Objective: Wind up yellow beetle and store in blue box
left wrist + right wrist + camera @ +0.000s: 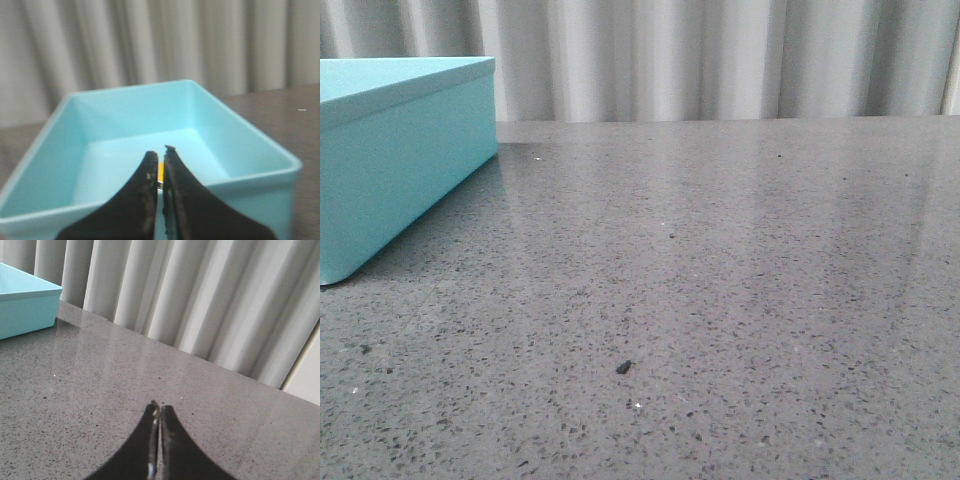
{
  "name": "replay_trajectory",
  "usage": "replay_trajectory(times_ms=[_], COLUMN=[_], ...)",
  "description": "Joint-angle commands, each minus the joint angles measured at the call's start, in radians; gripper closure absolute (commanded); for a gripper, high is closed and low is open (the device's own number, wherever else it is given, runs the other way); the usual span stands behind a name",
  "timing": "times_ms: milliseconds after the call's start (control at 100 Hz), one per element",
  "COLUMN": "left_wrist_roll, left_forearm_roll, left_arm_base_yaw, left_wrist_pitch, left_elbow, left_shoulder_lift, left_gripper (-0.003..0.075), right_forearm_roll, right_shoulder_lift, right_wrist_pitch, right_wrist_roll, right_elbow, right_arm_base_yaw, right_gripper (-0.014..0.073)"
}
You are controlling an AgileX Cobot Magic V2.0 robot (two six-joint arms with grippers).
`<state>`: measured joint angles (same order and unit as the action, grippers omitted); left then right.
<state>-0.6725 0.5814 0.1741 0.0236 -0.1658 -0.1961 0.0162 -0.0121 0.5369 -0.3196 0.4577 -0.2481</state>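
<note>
Blue box (395, 160): at counter's far-left corner, lid off, open.
Yellow beetle (161, 172): only a yellow sliver between left gripper (161, 167) fingertips, over the box interior.
Left gripper: nearly closed, apparently pinching the beetle.
Right gripper (159, 412): clenched, empty, above bare counter (720, 300).
Progress: winding unverifiable; release into box remaining.

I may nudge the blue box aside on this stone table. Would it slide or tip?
The blue box would probably slide: it sits flat, low and wide on a polished table. It seems nearly empty, so likely light. Its smooth sides may slip against a gripper.
</note>
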Motion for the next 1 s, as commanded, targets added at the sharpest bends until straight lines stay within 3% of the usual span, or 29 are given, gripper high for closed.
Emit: replay_trajectory(times_ms=[0,170,480,730,990], left_wrist_roll=[0.009,0.009,0.009,0.009,0.009], left_forearm_roll=[-0.135,-0.304,-0.334,-0.341,-0.343], left_arm_base_yaw=[0.005,0.005,0.005,0.005,0.005], left_wrist_pitch=[0.215,0.218,0.167,-0.082,-0.178], left_elbow=[0.027,0.126,0.191,0.191,0.191], left_shoulder_lift=[-0.008,0.058,0.152,0.152,0.152], left_gripper=[0.0741,0.0741,0.0741,0.0741,0.0741], right_forearm_roll=[0.006,0.006,0.006,0.006,0.006], right_shoulder_lift=[-0.026,-0.026,-0.026,-0.026,-0.026], right_wrist_pitch=[-0.068,-0.068,-0.064,-0.067,-0.067], right_wrist_roll=[-0.006,-0.006,-0.006,-0.006,-0.006], right_elbow=[0.022,0.022,0.022,0.022,0.022], right_arm_base_yaw=[0.000,0.000,0.000,0.000,0.000], right_gripper=[0.0635,0.0635,0.0635,0.0635,0.0635])
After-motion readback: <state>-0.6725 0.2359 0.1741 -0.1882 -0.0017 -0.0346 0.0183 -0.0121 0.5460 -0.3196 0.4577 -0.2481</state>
